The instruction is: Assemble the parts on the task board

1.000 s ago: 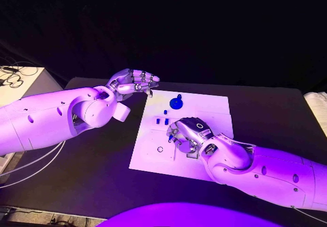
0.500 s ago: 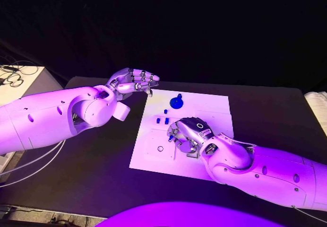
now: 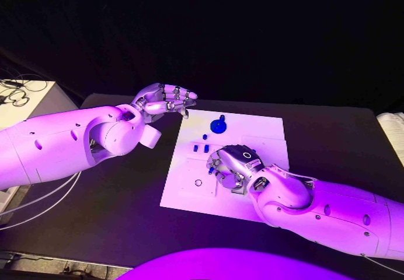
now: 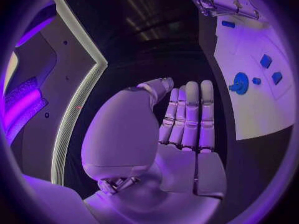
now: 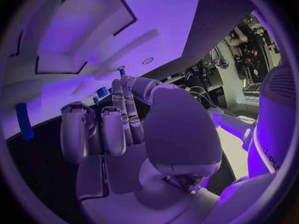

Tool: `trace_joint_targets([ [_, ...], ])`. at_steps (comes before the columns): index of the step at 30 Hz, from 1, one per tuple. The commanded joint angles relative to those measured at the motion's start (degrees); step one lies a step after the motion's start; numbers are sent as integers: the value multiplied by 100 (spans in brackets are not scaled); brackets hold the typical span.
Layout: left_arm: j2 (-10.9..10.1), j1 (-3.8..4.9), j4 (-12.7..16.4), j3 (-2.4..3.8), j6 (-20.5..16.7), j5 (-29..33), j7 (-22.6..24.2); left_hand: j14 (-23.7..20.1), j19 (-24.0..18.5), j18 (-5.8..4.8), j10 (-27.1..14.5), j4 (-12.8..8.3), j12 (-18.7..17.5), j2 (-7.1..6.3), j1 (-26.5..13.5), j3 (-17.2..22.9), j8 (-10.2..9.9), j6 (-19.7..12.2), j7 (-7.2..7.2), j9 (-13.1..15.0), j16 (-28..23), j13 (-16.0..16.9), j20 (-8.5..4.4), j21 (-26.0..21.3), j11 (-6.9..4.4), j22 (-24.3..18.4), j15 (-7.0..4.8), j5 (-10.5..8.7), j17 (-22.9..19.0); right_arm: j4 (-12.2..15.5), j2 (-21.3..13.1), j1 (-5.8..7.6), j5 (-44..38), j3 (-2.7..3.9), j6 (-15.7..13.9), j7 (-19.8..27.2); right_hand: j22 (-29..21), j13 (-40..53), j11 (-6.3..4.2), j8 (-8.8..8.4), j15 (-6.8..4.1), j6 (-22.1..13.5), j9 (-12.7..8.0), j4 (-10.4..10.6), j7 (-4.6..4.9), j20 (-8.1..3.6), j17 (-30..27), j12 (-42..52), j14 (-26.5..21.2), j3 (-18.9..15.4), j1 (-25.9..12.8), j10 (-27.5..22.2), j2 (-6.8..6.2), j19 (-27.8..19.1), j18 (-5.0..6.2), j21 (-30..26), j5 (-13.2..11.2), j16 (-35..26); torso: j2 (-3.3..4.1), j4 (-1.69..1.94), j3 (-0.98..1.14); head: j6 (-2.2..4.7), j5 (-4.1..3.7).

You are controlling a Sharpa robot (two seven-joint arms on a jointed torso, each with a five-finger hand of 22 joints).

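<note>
Your right hand (image 3: 233, 166) sits low over the board (image 3: 261, 131), fingers curled, likely working a part; whether it grips one I cannot tell. Your left hand (image 3: 166, 99) waits curled, empty, off the corner. Blue parts (image 3: 218, 125) lie beyond.

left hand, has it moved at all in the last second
No. In the head view the left hand hangs off the far left corner of the white board, same spot against that corner as before.

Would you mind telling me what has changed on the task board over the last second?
Nothing visibly changed: the left hand stays raised off the far left corner of the white task board, the right hand stays over its middle, and the round blue part has not moved.
</note>
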Motion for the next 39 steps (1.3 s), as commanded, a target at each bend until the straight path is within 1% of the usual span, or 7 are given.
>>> trace_joint_targets([
  [1,8,3,4,5,42,23,31,-13,42,33,-28,-21,16,-6,51,-14,39,-37,-8,4,-23,-6,-11,-24,-3,-10,-1,3,-6,7,-5,-5,-44,-2,87,6,880,0,-45,21,-38,32,9,-5,-8,-40,6,17,263,26,9,95,59,248,47,-31,18,22,-4,-3,0,-7,1],
  [6,7,3,3,5,44,22,28,-13,42,33,-28,-21,16,-6,51,-14,39,-37,-8,4,-23,-6,-11,-24,-3,-10,-1,3,-6,8,-17,-5,-44,-4,100,-2,880,0,-45,21,-38,32,9,-5,-8,-40,6,17,263,26,9,95,59,248,47,-31,18,22,-1,-3,-2,-8,-2],
  [10,5,3,3,5,49,22,25,-13,42,33,-28,-21,16,-6,51,-14,39,-37,-8,4,-23,-6,-11,-24,-3,-10,-1,3,-6,9,-26,-5,-45,-5,121,-10,880,0,-45,21,-38,32,9,-5,-8,-40,6,17,263,26,9,95,59,248,47,-31,18,22,-2,1,0,-14,-5],
  [17,1,3,7,5,48,22,21,-13,42,33,-28,-21,16,-6,51,-14,39,-37,-8,4,-23,-6,-11,-24,-3,-10,-1,3,-6,-7,-11,-5,-56,-6,185,-41,882,-4,-45,21,-37,30,16,-14,-8,-39,4,16,263,29,-5,97,62,249,47,-28,17,22,0,-8,0,-17,-11],
  [25,2,3,10,5,52,21,17,0,55,32,-32,-27,14,5,60,-35,46,-34,-9,2,-56,-25,-12,-43,-2,-21,-1,4,-17,-33,30,-6,-64,-14,250,-56,882,-4,-45,21,-37,30,16,-14,-8,-39,4,16,263,29,-5,97,62,249,47,-28,17,22,3,8,-2,-28,-18],
  [32,-5,3,12,5,51,21,9,0,55,32,-32,-27,14,5,60,-35,46,-34,-9,2,-56,-25,-12,-43,-2,-21,-1,4,-17,-53,43,-7,-71,-23,324,-89,882,-4,-45,21,-37,30,16,-14,-8,-39,4,16,263,29,-5,97,62,249,47,-28,17,22,0,-1,-5,-49,-13],
  [39,-8,3,19,5,59,21,0,0,55,32,-32,-27,14,5,60,-35,46,-34,-9,2,-56,-25,-12,-43,-2,-21,-1,4,-17,-69,69,-8,-154,-29,472,-206,874,-9,-43,19,-36,26,22,-23,-7,-39,-10,14,260,32,-20,95,66,245,50,-45,17,15,-1,-5,-4,-50,-15],
])
